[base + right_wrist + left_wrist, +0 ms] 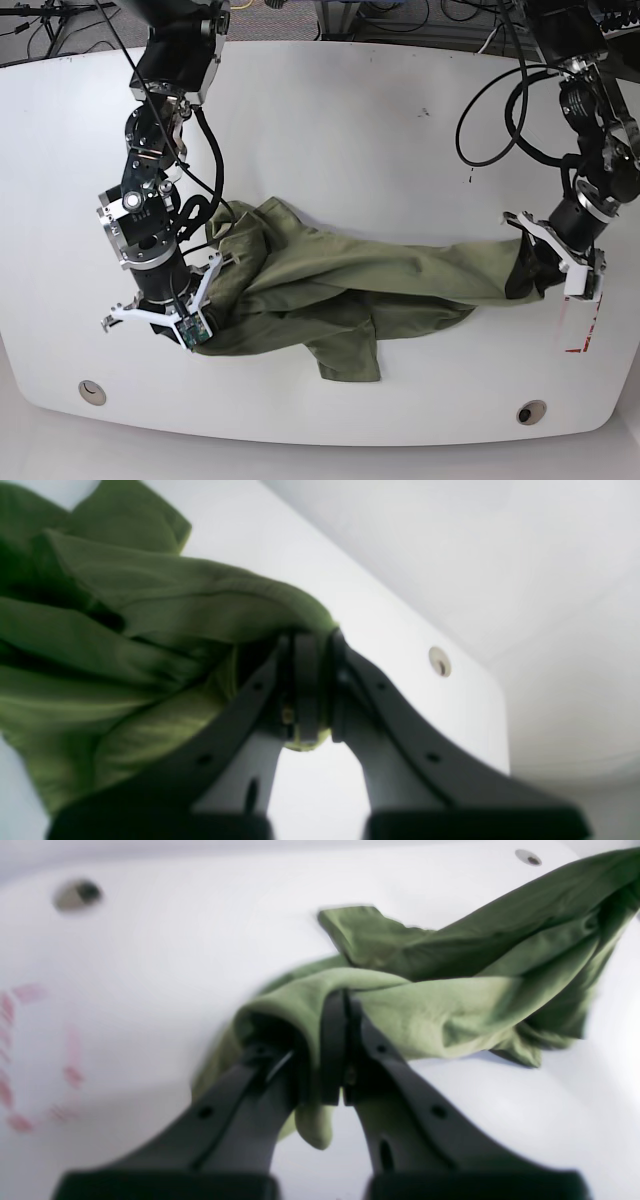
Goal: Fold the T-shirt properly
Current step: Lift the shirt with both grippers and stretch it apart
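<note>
The white bench (pixel 330 110) fills nearly the whole base view, its rounded edge running along the bottom of the frame. Across its lower middle the T-shirt (pixel 340 285) stretches as a wrinkled olive-green band from lower left to right of centre, bunched and folded over itself, with one flap hanging toward the bottom centre. At the frame's left, the right gripper (pixel 195 320) is clenched on one end of the cloth; its wrist view shows fabric pinched between the dark jaws. At the frame's right, the left gripper (pixel 530 265) grasps the other end, jaws pressed together on a fold. Red tape marks (pixel 585 335) sit at the lower right, and small round holes (pixel 531 411) lie near the bottom edge.
</note>
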You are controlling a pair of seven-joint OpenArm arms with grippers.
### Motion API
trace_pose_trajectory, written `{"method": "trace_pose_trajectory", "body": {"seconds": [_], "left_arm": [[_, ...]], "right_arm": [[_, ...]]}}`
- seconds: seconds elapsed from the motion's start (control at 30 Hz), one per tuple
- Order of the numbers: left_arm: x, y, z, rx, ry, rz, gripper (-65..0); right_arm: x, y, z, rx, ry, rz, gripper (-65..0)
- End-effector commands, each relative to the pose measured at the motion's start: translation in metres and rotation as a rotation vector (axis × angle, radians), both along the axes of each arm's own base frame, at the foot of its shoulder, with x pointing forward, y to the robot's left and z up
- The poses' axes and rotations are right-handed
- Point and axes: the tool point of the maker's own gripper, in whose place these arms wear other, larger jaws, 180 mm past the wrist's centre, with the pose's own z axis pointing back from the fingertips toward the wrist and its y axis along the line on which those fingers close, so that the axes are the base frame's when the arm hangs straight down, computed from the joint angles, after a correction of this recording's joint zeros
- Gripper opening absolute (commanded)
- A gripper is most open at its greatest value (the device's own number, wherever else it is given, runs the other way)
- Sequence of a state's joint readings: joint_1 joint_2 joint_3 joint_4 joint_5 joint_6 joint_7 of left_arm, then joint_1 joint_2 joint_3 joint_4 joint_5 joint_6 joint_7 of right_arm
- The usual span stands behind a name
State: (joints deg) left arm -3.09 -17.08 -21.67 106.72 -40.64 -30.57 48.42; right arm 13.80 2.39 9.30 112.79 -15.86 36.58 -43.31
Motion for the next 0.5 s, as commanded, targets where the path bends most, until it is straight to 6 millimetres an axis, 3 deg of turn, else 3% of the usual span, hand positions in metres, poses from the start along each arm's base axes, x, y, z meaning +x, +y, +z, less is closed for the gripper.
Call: {"method": "trace_pose_trajectory", "body": {"seconds": [0.0,0.47], "left_arm": [[0.014,0.009,0.045,0.022,-0.129,0.003,-65.0],[0.045,0.028,0.150,0.077,-0.376,0.037,-65.0]], "right_arm": [[0.016,-0.001,0.042,0.001,-0.115,0.010,-65.0],[0.063,-0.008,0.105,0.003,-0.222,0.008,-65.0]]}}
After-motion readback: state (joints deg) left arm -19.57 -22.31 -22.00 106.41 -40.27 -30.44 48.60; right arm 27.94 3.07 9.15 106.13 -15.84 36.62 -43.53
